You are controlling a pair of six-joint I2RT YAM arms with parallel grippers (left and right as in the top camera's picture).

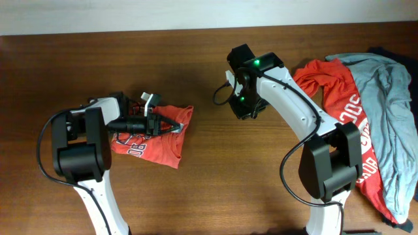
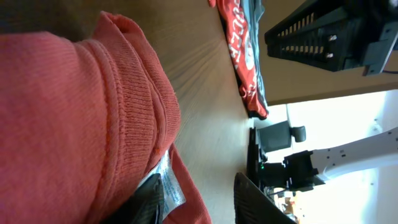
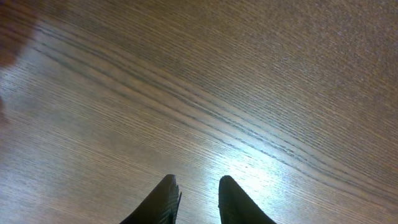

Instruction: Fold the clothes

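A: Where's the orange-red T-shirt (image 1: 163, 147)?

B: On the table (image 1: 215, 189), L arm's side, lying in a small flat bundle w/ pale lettering facing up. The L gripper (image 1: 168, 124) sits right over its upper edge, pointing twd the table's middle.

A: Has the L gripper got hold of it?

B: Doesn't look so. In the wrist view its fingers (image 2: 261, 202) stand apart, w/ wood showing in the gap. Ribbed cloth and a white tag (image 2: 171, 183) lie beneath one finger; the other is bare. So it's parted, nothing pinched.

A: And the R gripper (image 3: 198, 180)?

B: It hangs above bare wood near the table's ctr, well apart from the T-shirt. There's a narrow gap btw the fingers and nothing in it.

A: Rest of the clothes?

B: Heaped at the R arm's edge of the table. The red shirt (image 1: 339, 98) w/ white letters lies underneath, and the grey-blue shirt (image 1: 385, 111) is draped over part of it. Neither gripper touches that heap.
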